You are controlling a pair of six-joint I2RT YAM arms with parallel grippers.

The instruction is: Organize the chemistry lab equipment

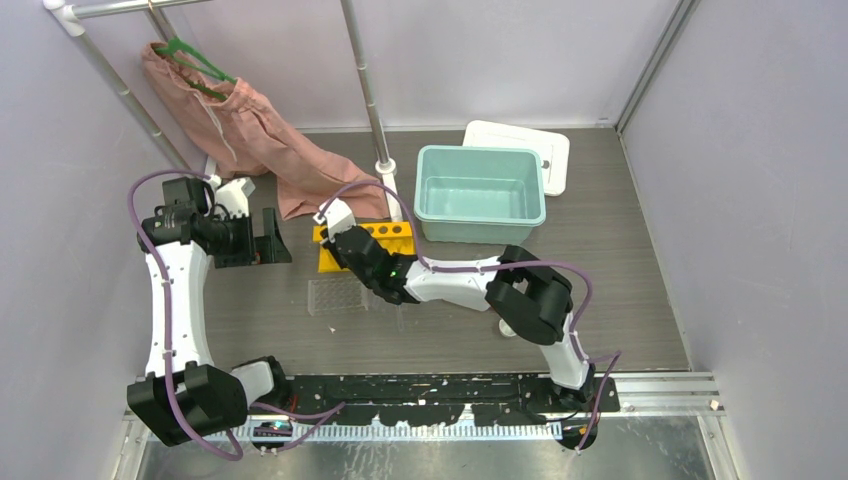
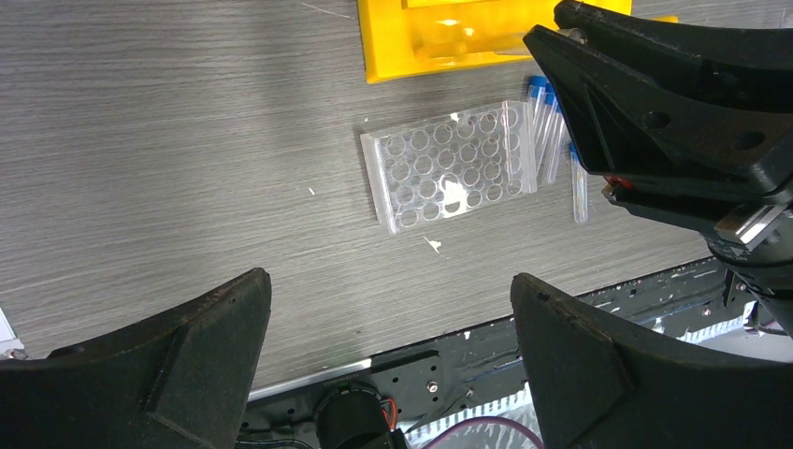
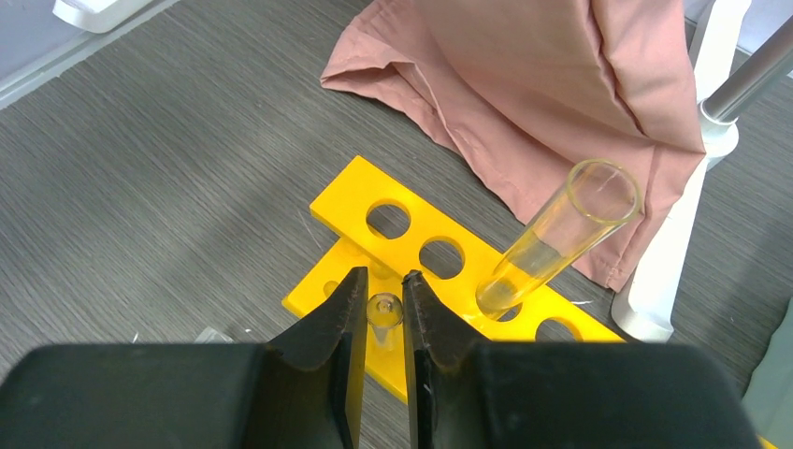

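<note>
Left gripper (image 1: 262,240) hangs with its jaws wide apart and nothing in them, bare tabletop around it. At its 4 o'clock lies the clear well tray (image 2: 449,168). Blue-capped tubes (image 2: 552,131) sit just beside the tray's 3 o'clock edge, partly cut off by the right arm. Right gripper (image 3: 384,285) is nipped nearly closed on a small clear tube (image 3: 383,313) over the yellow tube rack (image 3: 414,238), and the tube's lower end is hidden. Pink cloth (image 3: 524,84) crowds the rack at 12 o'clock.
</note>
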